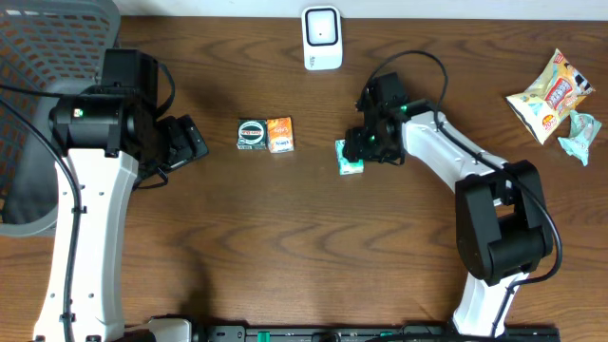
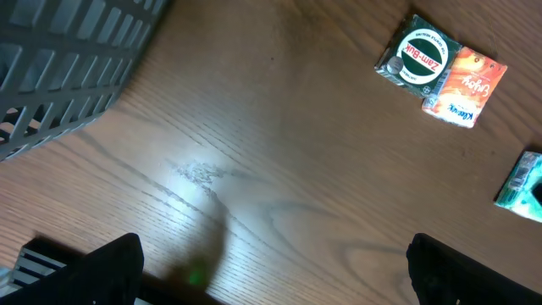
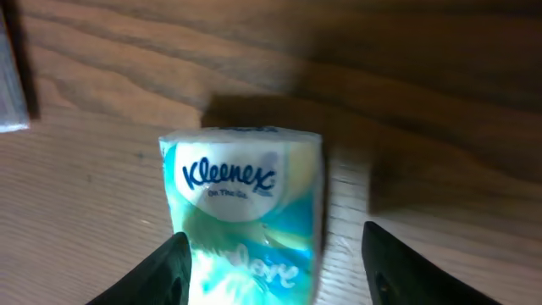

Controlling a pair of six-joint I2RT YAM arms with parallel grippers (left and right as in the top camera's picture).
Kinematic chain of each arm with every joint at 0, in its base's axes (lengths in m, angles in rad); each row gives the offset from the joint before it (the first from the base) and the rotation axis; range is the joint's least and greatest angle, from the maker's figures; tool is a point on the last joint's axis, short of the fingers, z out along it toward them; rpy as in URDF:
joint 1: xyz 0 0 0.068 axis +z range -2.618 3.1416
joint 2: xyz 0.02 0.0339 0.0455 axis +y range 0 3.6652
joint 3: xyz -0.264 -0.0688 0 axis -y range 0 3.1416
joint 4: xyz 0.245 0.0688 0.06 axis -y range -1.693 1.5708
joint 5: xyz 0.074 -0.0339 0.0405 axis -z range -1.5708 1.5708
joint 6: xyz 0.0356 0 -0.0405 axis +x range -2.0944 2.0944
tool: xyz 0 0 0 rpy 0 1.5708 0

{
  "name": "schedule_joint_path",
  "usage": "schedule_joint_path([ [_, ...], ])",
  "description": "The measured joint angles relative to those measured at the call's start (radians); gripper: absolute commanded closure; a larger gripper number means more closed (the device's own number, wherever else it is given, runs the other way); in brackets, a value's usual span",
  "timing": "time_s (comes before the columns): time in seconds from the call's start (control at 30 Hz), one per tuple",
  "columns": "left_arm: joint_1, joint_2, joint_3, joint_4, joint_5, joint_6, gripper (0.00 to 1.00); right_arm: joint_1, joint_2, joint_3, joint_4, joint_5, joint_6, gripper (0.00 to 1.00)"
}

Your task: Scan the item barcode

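Observation:
A teal Kleenex tissue pack [image 1: 350, 158] lies on the wooden table right of centre. My right gripper [image 1: 359, 150] is down over it. In the right wrist view the pack [image 3: 241, 212] sits between the two fingers of the gripper [image 3: 271, 271]. The left finger touches its edge and a gap shows before the right finger [image 3: 398, 271], so the jaws stand open around it. A white scanner [image 1: 322, 38] stands at the far edge. My left gripper [image 1: 193, 142] hovers wide open over bare wood [image 2: 275, 267], holding nothing.
A green Zam-Buk box [image 1: 253, 134] and an orange pack [image 1: 280, 135] lie side by side at table centre. A grey mesh basket [image 1: 47, 57] fills the far left. A snack bag and a pale wrapper [image 1: 579, 138] lie at the right.

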Motion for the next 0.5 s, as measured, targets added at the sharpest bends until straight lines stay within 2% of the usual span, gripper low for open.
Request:
schedule_joint_path([
  [0.17,0.0,0.0,0.0,0.0,0.0,0.0,0.03,0.0,0.0,-0.046,0.044,-0.032,0.0,0.53],
  [0.2,0.0,0.0,0.0,0.0,0.0,0.0,0.02,0.0,0.0,-0.055,0.056,-0.037,0.0,0.58],
  [0.27,0.0,0.0,0.0,0.0,0.0,0.0,0.02,0.0,0.0,-0.069,0.08,-0.053,-0.004,0.77],
  [0.3,0.0,0.0,0.0,0.0,0.0,0.0,0.02,-0.002,0.0,-0.074,0.089,-0.06,-0.004,0.94],
  [0.33,0.0,0.0,0.0,0.0,0.0,0.0,0.02,-0.003,-0.002,-0.079,0.097,-0.073,0.001,0.99],
  [0.5,0.0,0.0,0.0,0.0,0.0,0.0,0.02,-0.026,-0.007,-0.085,0.103,-0.127,0.001,0.99],
])
